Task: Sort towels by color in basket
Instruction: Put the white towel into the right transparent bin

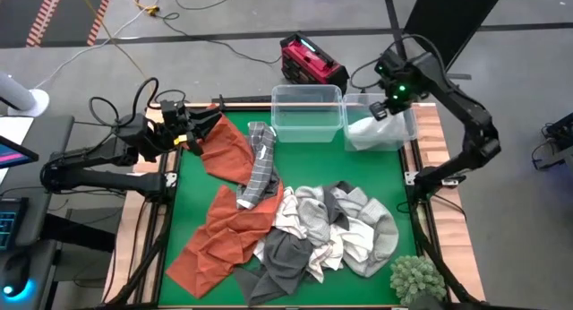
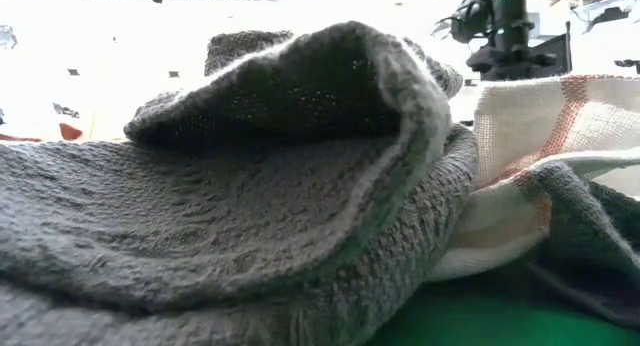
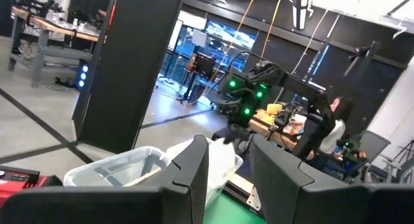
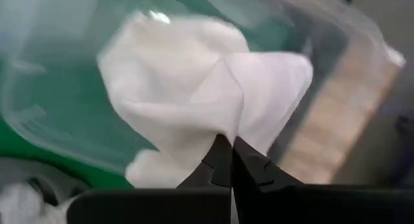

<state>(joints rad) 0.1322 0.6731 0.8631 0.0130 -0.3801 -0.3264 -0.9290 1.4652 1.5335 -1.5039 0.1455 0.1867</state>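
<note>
My right gripper (image 1: pixel 387 107) (image 4: pixel 231 146) hangs over the right clear bin (image 1: pixel 414 122), shut on a white towel (image 1: pixel 370 133) (image 4: pixel 194 88). My left gripper (image 1: pixel 195 131) (image 3: pixel 228 146) stands raised at the mat's far left, its fingers apart with nothing showing between them. A rust-orange towel (image 1: pixel 224 202) runs from below it down to the near left of the mat. A grey-and-white checked towel (image 1: pixel 260 167) lies on the orange one. Grey and white towels (image 1: pixel 336 229) are heaped on the near half of the mat. My right gripper pinches a peak of the white towel (image 4: pixel 226 123) between its two fingertips (image 4: pixel 249 169), coming from above and pointing down. The towel hangs below the fingers and spreads out inside the right bin. My left gripper: the orange towel's far end (image 1: pixel 218 135) lies flat on the mat, well below it.
An empty clear bin (image 1: pixel 307 113) stands left of the right one at the far edge. A red-and-black device (image 1: pixel 309 61) lies beyond it. A green spiky plant ball (image 1: pixel 416 279) sits at the near right corner. A dark grey towel (image 2: pixel 250 186) fills the low view.
</note>
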